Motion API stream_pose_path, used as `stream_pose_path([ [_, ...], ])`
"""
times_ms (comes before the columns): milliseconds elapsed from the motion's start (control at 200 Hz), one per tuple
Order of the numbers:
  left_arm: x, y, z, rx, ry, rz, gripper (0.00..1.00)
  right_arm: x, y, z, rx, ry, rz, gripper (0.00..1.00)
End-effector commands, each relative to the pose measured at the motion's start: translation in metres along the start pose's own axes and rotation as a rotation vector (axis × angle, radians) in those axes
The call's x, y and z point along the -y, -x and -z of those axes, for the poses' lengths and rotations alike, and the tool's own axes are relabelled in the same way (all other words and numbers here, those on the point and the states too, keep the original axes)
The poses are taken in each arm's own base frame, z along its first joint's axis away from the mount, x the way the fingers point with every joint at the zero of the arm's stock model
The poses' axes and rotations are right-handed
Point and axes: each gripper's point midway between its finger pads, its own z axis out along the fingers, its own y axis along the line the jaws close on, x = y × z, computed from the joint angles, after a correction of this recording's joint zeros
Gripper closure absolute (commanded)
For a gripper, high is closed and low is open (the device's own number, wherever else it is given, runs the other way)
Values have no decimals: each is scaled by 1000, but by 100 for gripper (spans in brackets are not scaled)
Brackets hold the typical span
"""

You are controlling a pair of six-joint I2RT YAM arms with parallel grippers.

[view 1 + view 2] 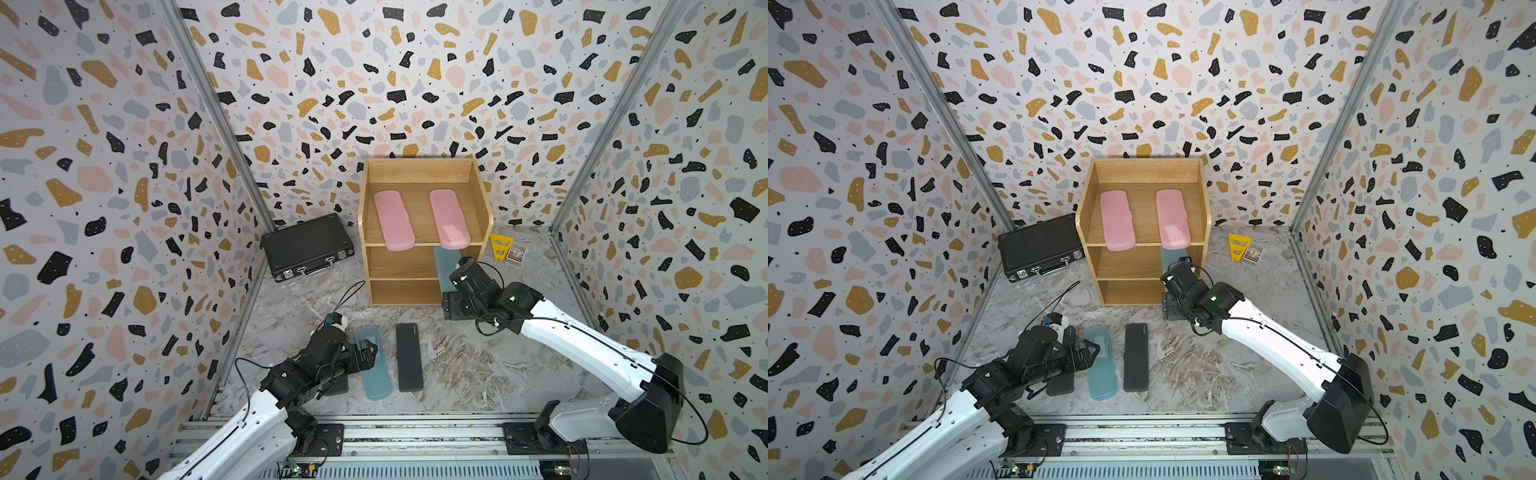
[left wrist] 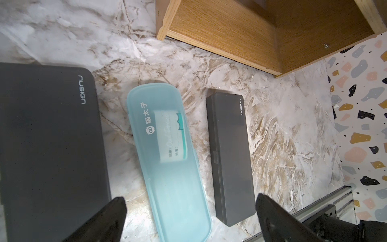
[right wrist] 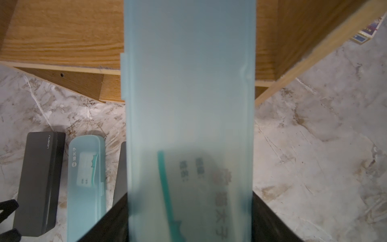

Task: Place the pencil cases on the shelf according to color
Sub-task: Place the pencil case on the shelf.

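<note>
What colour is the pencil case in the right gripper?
Translucent teal pencil case, clearest in right wrist view.

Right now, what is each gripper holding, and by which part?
The right gripper holds a teal pencil case near its labelled end, jaws across its long edges. The left gripper is open and holds nothing.

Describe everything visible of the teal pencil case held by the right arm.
The teal case is long, flat, frosted see-through plastic with a small side tab. A printed label shows through it near the jaws of the right gripper, which clamp its long sides at one end. Its free end points into the middle tier of the shelf; whether it rests there I cannot tell.
</note>
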Motion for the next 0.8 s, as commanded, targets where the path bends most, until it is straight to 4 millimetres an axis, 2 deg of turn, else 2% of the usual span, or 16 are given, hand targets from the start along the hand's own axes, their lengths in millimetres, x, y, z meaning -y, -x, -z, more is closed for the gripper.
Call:
stream_pose_path([
  [0,12,15,0,51,-30,-27,0,-11,34,11,94,54,-24,40],
  [215,13,18,-7,45,-19,-43,0,-13,50,0,106,27,-24,33],
  [496,13,18,-11,45,-21,-50,0,-7,50,-16,93,-26,-20,31],
  [796,12,17,-13,44,-19,-56,0,-2,49,-25,89,-68,-18,18],
])
